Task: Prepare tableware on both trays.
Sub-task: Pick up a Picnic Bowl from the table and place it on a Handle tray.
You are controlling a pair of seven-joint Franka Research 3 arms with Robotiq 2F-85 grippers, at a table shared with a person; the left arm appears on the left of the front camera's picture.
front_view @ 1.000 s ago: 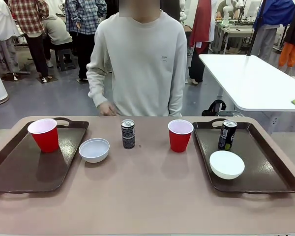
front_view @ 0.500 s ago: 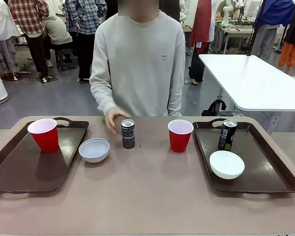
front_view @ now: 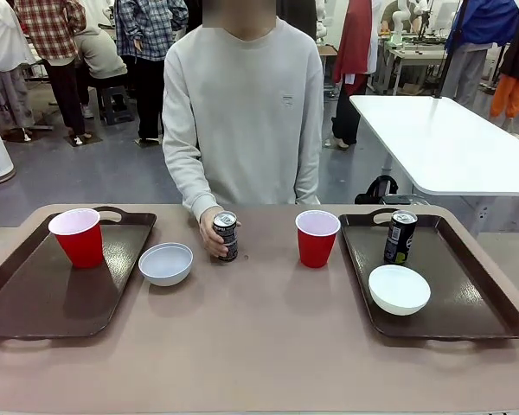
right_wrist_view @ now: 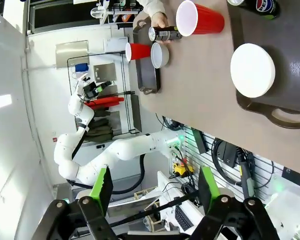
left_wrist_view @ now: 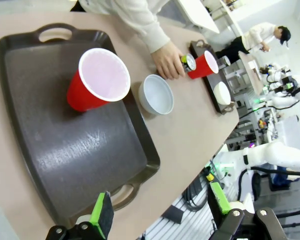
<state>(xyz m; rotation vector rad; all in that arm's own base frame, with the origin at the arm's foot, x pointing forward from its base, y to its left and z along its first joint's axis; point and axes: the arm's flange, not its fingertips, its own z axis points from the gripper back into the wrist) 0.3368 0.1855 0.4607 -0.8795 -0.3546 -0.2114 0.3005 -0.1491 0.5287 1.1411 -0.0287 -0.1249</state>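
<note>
Two brown trays (front_view: 60, 303) lie on a beige table (front_view: 259, 346), people (front_view: 48, 52) behind.

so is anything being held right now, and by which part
The person's hand grips the middle can round its side. The left pincer and right pincer are open, holding nothing.
</note>
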